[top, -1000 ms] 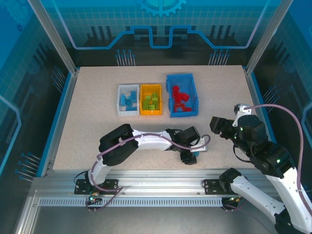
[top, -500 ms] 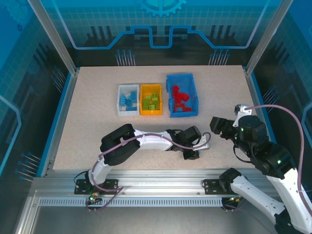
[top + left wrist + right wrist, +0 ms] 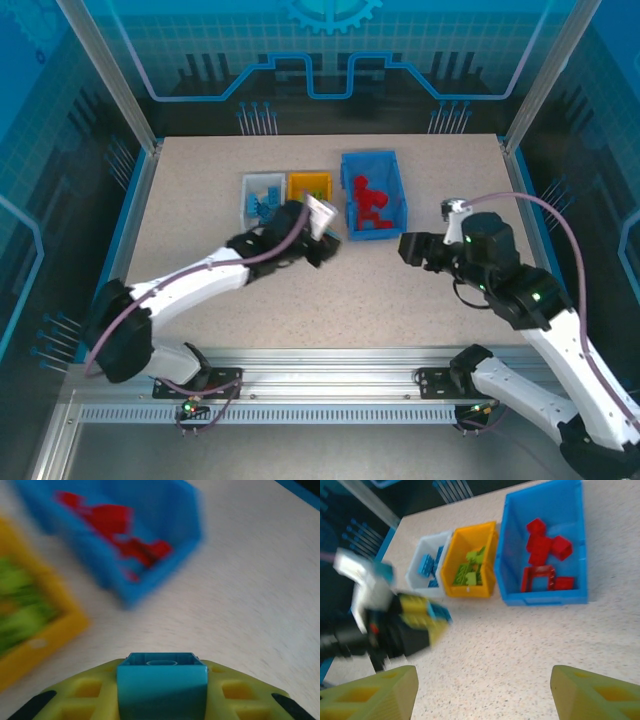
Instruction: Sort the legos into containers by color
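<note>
Left pincer (image 3: 162, 696) clenched on a light blue brick (image 3: 161, 672), held just short of the bins. It likely belongs in the white bin (image 3: 433, 537), which holds matching blue bricks (image 3: 426, 564). Right pincer (image 3: 482, 692) released, hovering above the table (image 3: 530, 640).

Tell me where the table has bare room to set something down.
Bare: left of the white bin, right of the blue bin, near middle of the table. Crowded: before the yellow bin, where the left fingers hold a blue brick.

small bin (image 3: 427, 542) left, middle bin (image 3: 470, 591) centre, large bin (image 3: 545, 599) right; bricks (image 3: 540, 545) inside.
</note>
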You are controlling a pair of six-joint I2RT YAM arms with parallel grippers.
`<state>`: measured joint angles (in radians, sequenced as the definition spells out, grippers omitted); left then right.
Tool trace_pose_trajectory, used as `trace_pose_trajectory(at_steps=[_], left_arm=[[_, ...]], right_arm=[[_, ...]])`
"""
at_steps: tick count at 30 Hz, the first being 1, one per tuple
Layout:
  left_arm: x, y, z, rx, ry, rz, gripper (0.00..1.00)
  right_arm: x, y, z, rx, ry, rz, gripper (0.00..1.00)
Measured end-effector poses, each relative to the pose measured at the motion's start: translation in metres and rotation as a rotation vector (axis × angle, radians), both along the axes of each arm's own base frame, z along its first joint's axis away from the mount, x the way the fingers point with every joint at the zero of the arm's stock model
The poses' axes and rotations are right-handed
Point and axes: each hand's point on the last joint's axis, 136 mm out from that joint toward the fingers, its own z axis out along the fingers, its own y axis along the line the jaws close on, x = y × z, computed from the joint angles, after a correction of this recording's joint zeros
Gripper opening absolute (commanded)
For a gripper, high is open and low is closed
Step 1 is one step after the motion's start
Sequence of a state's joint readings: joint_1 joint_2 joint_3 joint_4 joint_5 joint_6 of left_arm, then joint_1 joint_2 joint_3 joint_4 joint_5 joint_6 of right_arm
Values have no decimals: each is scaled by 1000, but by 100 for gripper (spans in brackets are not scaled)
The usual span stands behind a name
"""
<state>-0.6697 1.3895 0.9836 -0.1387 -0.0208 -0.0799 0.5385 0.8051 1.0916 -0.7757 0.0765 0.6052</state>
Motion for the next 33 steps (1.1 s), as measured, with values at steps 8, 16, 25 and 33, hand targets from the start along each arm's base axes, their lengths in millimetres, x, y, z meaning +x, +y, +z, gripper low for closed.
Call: trace_pose_trajectory(at_steps=[8,16,25,33], left_arm=[[59,129,-35,58,199,424,25],[91,144,-90,140,359,520,28],[104,153,-111,159,407,572,46],[107,157,-104,145,402,601,70]], right_arm=[[18,73,-40,-73,94,188,70],[19,114,-59,-140,105,265,70],[20,114,-57,-142,91,253,71],[18,112,-63,-145,99,246,76]])
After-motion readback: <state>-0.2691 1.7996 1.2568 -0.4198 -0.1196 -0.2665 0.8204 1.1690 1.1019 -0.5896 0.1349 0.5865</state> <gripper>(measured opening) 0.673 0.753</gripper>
